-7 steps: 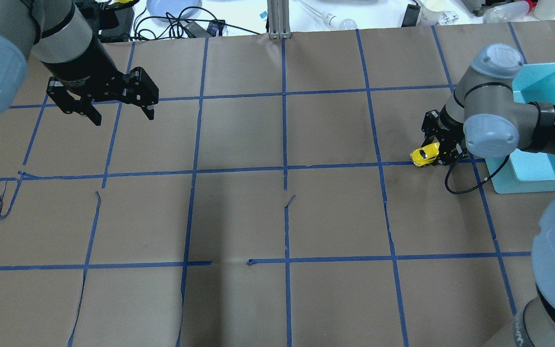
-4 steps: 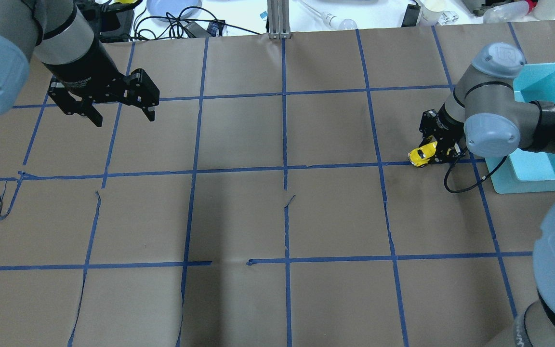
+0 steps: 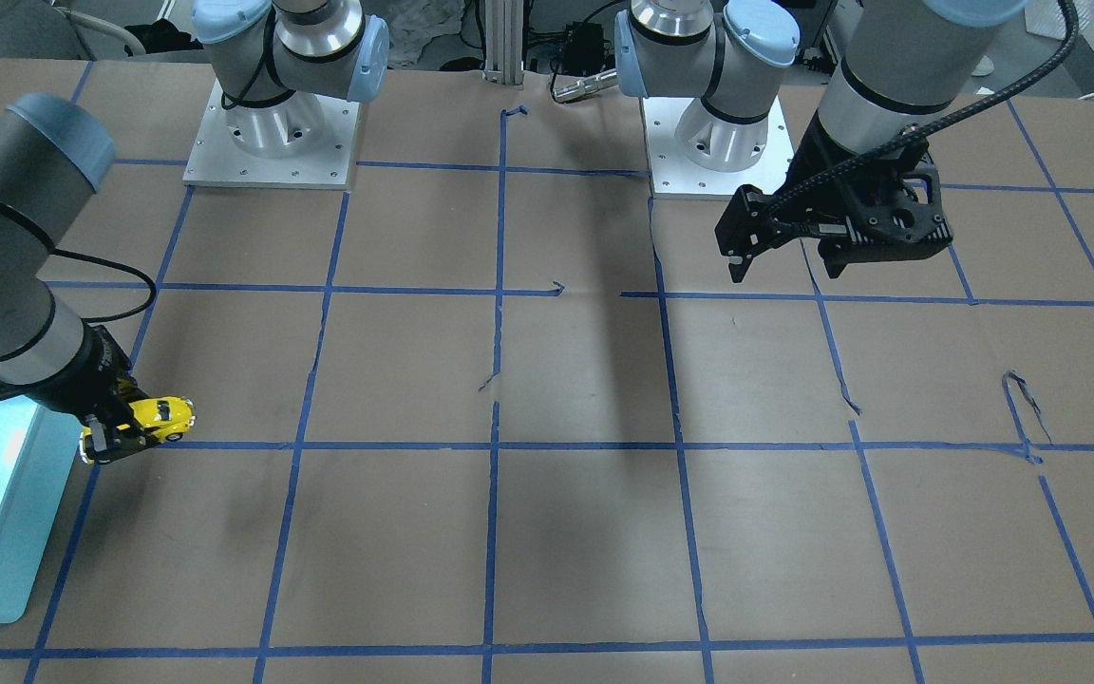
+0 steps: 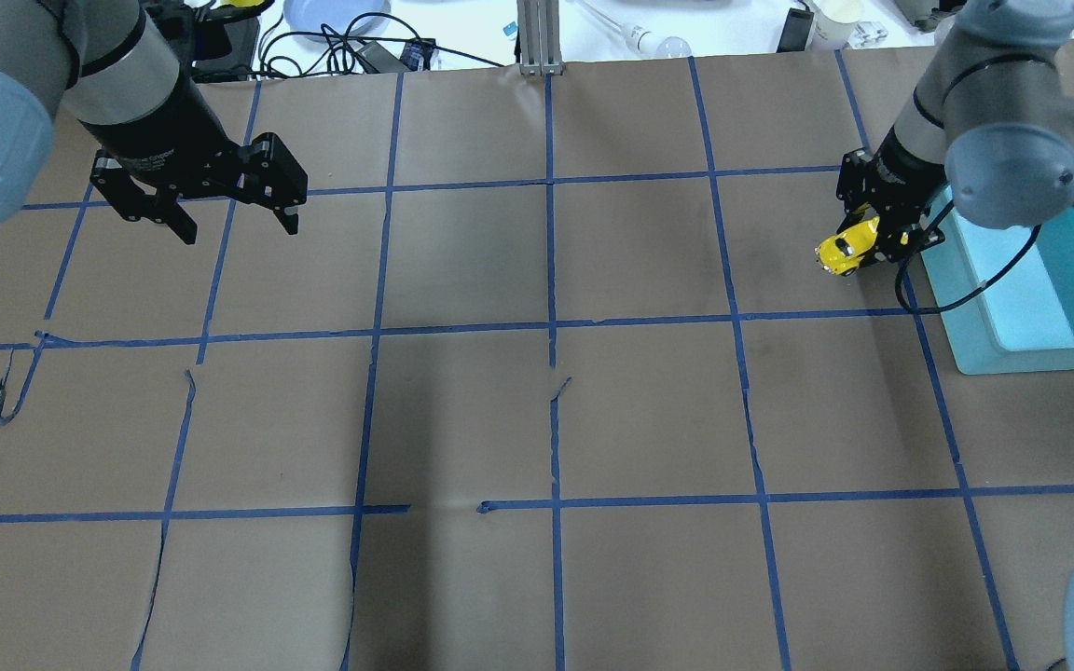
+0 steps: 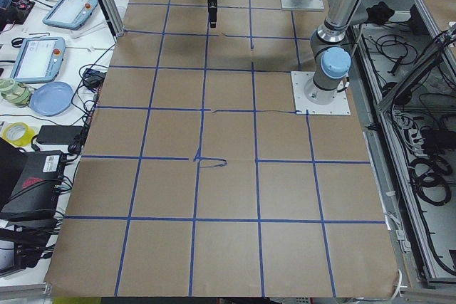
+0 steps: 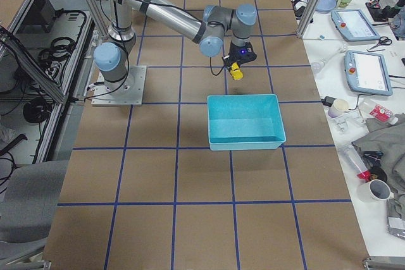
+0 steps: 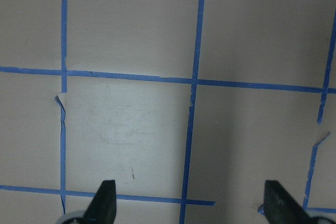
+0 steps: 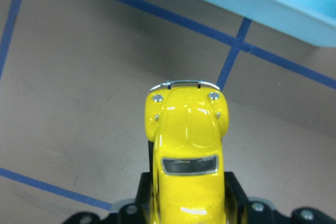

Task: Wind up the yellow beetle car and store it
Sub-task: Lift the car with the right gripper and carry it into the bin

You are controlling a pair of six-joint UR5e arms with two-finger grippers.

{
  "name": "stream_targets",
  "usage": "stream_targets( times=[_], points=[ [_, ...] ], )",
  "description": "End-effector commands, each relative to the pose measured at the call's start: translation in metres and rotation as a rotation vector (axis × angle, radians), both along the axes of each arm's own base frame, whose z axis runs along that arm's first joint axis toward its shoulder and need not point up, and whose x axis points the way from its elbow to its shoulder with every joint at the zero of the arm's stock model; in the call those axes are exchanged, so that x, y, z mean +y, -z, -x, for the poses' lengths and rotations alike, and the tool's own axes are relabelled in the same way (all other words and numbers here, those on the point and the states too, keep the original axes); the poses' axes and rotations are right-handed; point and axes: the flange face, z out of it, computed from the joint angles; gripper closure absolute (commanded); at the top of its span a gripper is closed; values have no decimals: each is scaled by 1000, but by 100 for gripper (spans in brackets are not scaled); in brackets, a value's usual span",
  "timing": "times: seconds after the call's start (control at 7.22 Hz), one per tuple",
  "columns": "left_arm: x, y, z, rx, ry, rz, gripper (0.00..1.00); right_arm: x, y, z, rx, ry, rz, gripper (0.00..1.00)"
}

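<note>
Small glossy yellow toy beetle car (image 4: 846, 250): rounded body, dark windscreen, chrome front bumper. Middle clamped between the fingers of the right gripper (image 4: 880, 240), nose pointing out, free. Position: far right of table (image 4: 546, 419), just left of teal bin (image 4: 1031, 359). Appears lifted clear.

1. The yellow beetle car (image 8: 186, 156), held in the right tool (image 4: 875, 244), is glossy bright yellow, with dark windows and a silvery bumper.
2. That tool and the left tool (image 4: 239, 228) are black.
3. Beneath both tools, the tabletop (image 4: 649, 419) is brown, gridded with blue tape.
4. Beside the right tool, the bin (image 4: 975, 317) is turquoise, seemingly paler outside.
</note>
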Motion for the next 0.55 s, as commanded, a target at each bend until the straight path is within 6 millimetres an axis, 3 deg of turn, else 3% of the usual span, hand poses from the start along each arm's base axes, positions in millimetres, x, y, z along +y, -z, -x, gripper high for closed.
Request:
stream_targets(
  times=[0.0,0.14,0.28,0.42],
  points=[
    [0,1,2,0,3,-1,0,-13,-45,56,31,-34,15,89],
    [1,-1,2,0,5,2,0,-7,-43,120,17,-48,23,90],
    [2,-2,2,0,5,4,0,-2,-33,172,13,-13,24,90],
    [2,-1,2,0,5,2,0,-8,-27,190,23,-64,38,87]
  ],
)
